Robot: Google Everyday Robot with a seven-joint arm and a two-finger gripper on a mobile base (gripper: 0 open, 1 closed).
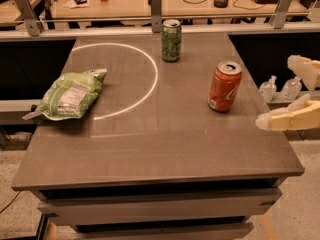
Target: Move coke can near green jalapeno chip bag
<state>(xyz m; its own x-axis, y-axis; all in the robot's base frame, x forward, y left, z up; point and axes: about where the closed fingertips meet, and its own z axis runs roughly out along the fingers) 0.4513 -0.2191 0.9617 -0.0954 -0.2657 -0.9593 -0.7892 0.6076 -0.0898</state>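
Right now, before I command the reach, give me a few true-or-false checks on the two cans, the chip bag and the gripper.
1. The coke can stands upright on the table. True.
2. The gripper is shut on the coke can. False: it is open, beyond the table's edge at the right of the view, apart from the can.
3. The green jalapeno chip bag lies at the left of the view. True.
4. The green soda can lies tipped over beside the bag. False: it stands upright near the far edge, apart from the bag.
5. The coke can touches the chip bag. False: bare tabletop separates them.
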